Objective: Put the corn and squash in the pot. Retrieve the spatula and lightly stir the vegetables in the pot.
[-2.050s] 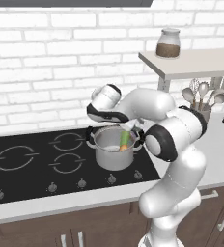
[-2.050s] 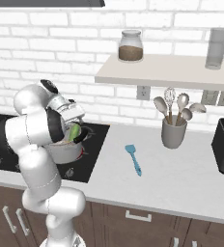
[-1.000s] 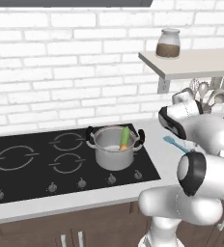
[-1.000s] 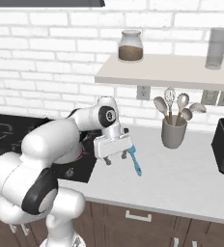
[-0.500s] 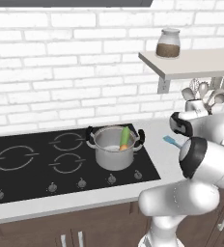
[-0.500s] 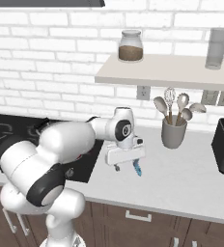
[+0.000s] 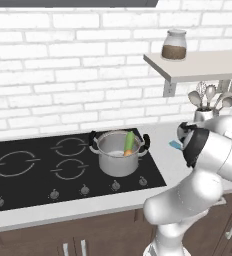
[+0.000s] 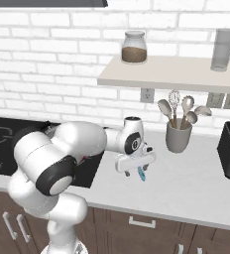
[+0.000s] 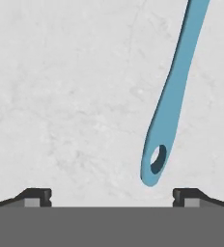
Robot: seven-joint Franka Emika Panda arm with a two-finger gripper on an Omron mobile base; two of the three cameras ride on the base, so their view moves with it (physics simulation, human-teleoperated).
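fingers [image 9: 112, 195] wide apart – (above) spatula [image 9: 174, 99]

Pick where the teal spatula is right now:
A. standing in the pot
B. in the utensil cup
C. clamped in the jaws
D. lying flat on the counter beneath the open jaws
D: the spatula lies on the pale counter, its handle end between the spread fingertips, untouched.

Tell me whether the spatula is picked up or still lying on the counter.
Lying on the counter. The spatula rests flat on the light surface, its holed handle end between the open gripper's fingertips, which do not touch it.
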